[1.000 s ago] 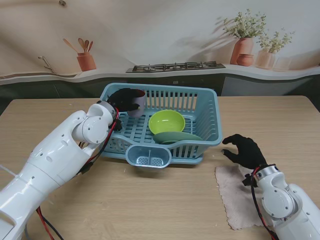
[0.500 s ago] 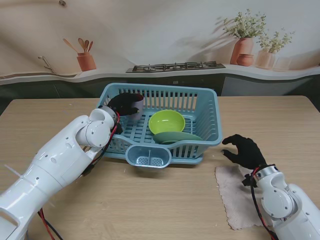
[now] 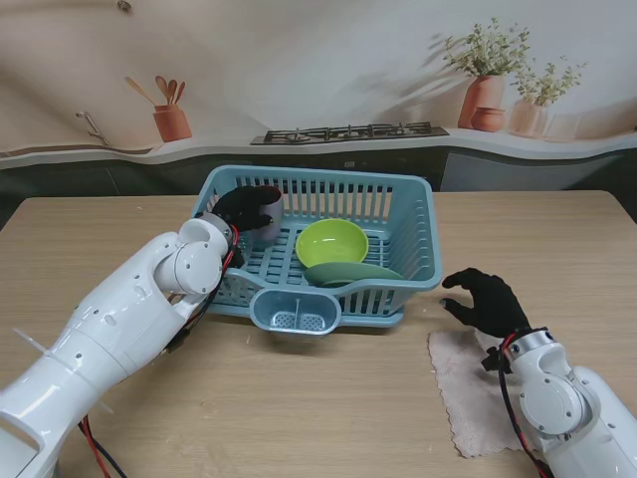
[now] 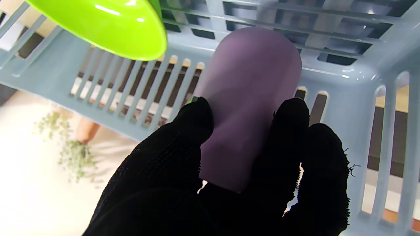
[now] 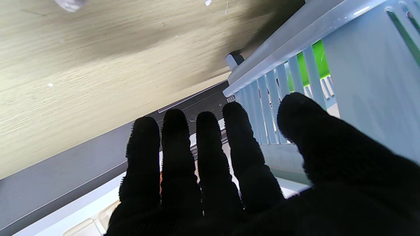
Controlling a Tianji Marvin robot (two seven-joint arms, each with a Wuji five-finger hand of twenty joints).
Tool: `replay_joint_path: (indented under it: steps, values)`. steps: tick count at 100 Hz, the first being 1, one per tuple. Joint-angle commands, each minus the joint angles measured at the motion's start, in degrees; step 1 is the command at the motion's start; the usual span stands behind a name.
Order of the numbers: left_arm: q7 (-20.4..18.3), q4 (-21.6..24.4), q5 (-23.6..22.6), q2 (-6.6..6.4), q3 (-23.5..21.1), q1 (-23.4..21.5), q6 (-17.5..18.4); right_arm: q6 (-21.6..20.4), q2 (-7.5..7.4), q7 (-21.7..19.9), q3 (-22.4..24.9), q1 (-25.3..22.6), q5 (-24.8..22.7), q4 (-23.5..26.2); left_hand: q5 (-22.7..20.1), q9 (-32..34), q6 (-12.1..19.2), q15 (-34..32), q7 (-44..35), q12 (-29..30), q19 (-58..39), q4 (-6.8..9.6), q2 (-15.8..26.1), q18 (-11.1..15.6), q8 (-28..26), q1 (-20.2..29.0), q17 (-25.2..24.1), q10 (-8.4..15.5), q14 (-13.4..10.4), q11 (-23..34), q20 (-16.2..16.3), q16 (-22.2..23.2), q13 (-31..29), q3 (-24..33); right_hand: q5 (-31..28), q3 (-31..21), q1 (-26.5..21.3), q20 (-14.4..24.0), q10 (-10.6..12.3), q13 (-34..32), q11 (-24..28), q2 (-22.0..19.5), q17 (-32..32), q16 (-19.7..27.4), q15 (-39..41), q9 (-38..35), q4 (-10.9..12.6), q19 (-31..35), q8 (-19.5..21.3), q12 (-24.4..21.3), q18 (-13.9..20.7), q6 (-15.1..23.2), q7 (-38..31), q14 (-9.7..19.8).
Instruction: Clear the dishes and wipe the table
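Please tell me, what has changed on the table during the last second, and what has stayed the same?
The left hand, shut on the purple cup, has lowered the cup deeper into the blue rack. The right hand, green bowl, green plate and cloth stayed put.

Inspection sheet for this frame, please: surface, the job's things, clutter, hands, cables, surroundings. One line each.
Surface: wooden table, bare where visible apart from the items listed here.
Job's things: blue dish basket holds a green bowl and a green plate; purple cup is inside the basket's far left corner; beige cloth lies flat on the table, right of the basket.
Clutter: nothing seen.
Hands: left hand closed around the purple cup; right hand open, fingers spread, at the cloth's far edge, holding nothing.
Cables: red and black wires run along the left wrist; more at the right wrist.
Surroundings: printed kitchen backdrop behind the table.
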State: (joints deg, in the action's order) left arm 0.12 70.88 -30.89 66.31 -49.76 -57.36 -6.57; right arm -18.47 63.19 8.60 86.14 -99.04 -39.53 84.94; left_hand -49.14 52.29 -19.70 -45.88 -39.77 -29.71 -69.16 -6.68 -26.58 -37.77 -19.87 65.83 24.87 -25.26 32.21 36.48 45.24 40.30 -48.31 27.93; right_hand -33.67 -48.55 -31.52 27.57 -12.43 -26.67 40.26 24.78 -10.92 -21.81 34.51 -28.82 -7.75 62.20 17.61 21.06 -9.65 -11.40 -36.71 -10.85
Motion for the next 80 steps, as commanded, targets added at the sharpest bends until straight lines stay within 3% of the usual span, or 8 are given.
replay_joint_path:
  steps: [1, 13, 26, 40, 80]
  values:
    - [-0.7, -0.3, -0.1, 0.21, 0.2, -0.1, -0.5, 0.0, 0.08, -0.6, -0.1, -0.1, -0.2, 0.0, -2.2, 1.4, 0.6, 1.2, 1.3, 1.4, 3.4, 1.28, 3.1, -2.2, 1.5, 4.7, -2.1, -2.9, 1.7, -1.3, -2.2, -1.6, 1.6, 2.8, -0.4, 0.3, 0.2, 0.5, 0.7, 0.9, -0.5, 0.2, 0.8, 0.5, -1.2, -0.4, 0.9, -0.2, 0.6, -0.7, 0.3, 0.1, 0.4, 1.2]
    - [-0.5, -0.7, 0.1, 0.33, 0.4, 0.1, -1.2, 0.0, 0.08, -0.6, -0.2, -0.1, -0.2, 0.0, -2.5, 0.1, -0.4, 3.5, 4.3, 2.3, 5.9, 1.54, 3.7, -2.2, 3.3, 5.3, -4.2, -2.9, 1.6, -3.5, -4.6, -3.8, 3.7, 1.6, -0.4, 0.3, 0.2, 0.5, 0.7, 0.9, -0.6, 0.2, 0.8, 0.5, -1.2, -0.4, 0.9, -0.2, 0.6, -0.7, 0.2, 0.2, 0.4, 1.2]
    - [-0.4, -1.2, 0.2, 0.46, 0.8, 0.3, -1.7, -0.1, 0.09, -0.5, -0.2, 0.0, -0.2, -0.1, -2.3, -2.6, -0.4, 5.9, 7.9, 3.1, 7.7, 2.06, 4.9, -0.6, 3.8, 6.2, -7.5, -2.4, 1.4, -5.8, -8.1, -6.4, 7.6, -0.9, -0.4, 0.3, 0.2, 0.5, 0.7, 0.9, -0.6, 0.2, 0.8, 0.5, -1.3, -0.4, 0.9, -0.3, 0.6, -0.7, 0.2, 0.2, 0.4, 1.3]
    - [-0.6, -1.3, 0.8, 0.58, 0.8, 0.2, -3.2, -0.2, 0.09, -0.4, -0.1, 0.0, -0.3, -0.2, -2.0, -5.0, -0.5, 7.0, 10.0, 4.2, 8.8, 2.48, 6.3, 0.6, 3.9, 6.9, -9.9, -2.3, 1.2, -6.4, -9.8, -7.8, 10.4, -3.5, -0.4, 0.4, 0.1, 0.5, 0.8, 0.9, -0.5, 0.2, 0.9, 0.5, -1.2, -0.5, 0.9, -0.3, 0.6, -0.7, 0.2, 0.2, 0.4, 1.3]
    - [-2.2, -1.2, 1.9, 0.52, 1.2, -0.1, -6.3, -0.3, 0.07, -0.4, -0.1, 0.1, -0.4, -0.3, 0.3, -11.6, 0.7, 7.2, 14.8, 6.1, 8.2, 3.13, 7.8, 2.2, 3.1, 6.0, -16.0, -1.3, 1.5, -5.6, -10.1, -6.9, 17.3, -8.6, -0.4, 0.4, 0.1, 0.6, 0.8, 1.0, -0.5, 0.2, 0.9, 0.5, -1.3, -0.4, 0.9, -0.4, 0.6, -0.7, 0.2, 0.2, 0.4, 1.3]
